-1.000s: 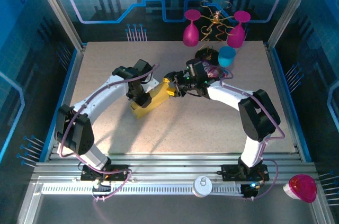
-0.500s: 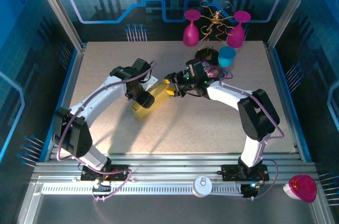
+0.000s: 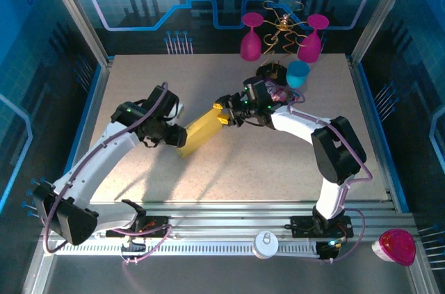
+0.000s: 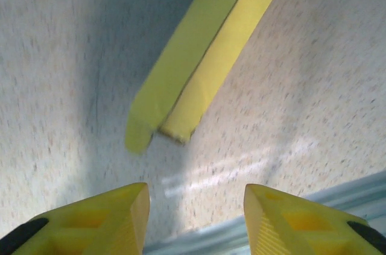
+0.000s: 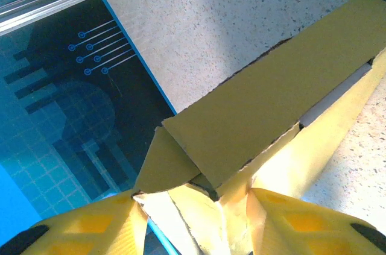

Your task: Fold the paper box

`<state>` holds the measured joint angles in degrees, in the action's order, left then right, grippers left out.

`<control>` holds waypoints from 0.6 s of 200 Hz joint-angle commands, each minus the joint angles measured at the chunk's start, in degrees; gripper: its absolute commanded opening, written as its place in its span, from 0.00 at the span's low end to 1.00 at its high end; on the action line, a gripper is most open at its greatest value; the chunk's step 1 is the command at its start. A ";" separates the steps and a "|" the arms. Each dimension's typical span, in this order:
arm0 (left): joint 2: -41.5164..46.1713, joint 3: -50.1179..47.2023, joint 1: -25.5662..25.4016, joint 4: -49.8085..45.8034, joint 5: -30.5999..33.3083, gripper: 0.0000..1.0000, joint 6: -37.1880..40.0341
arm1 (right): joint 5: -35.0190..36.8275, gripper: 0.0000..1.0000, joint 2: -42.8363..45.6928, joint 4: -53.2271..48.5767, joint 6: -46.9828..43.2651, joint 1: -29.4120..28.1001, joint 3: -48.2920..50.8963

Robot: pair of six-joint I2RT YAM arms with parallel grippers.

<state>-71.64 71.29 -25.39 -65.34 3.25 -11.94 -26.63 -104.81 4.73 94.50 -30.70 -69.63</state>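
While the right gripper [image 5: 194,202] pinches the far end flaps of the paper box [image 3: 201,127], the left gripper [image 4: 194,198] hangs with fingers spread, just short of the box's near-left end and not touching it. Box sits mid-table [image 3: 278,169], long and narrow, angled from near-left to far-right. Bare tabletop on the near side and to the left. Blue cup [image 3: 298,74] and pink goblets [image 3: 251,38] crowd the far edge behind the right wrist.

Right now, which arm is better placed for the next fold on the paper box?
Likely right: the right gripper holds the paper box by its far end; the left gripper is open, off it.
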 commanded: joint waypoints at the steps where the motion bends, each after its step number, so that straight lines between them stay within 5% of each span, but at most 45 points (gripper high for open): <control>1: 0.78 -2.80 0.17 -5.16 1.15 0.47 -4.70 | 0.01 0.46 -1.36 -1.39 0.53 0.24 -1.54; 53: -2.24 -2.83 0.16 -1.68 8.62 0.43 -3.96 | -0.16 0.45 -1.44 -1.44 0.60 0.20 -1.57; 120: -6.60 -2.87 0.73 3.05 9.76 0.42 1.45 | -0.36 0.44 -1.40 -1.48 0.60 0.38 -1.57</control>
<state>-76.73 68.64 -25.28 -64.51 11.33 -12.91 -26.65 -105.03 4.67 94.52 -30.70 -69.87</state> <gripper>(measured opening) 0.438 0.442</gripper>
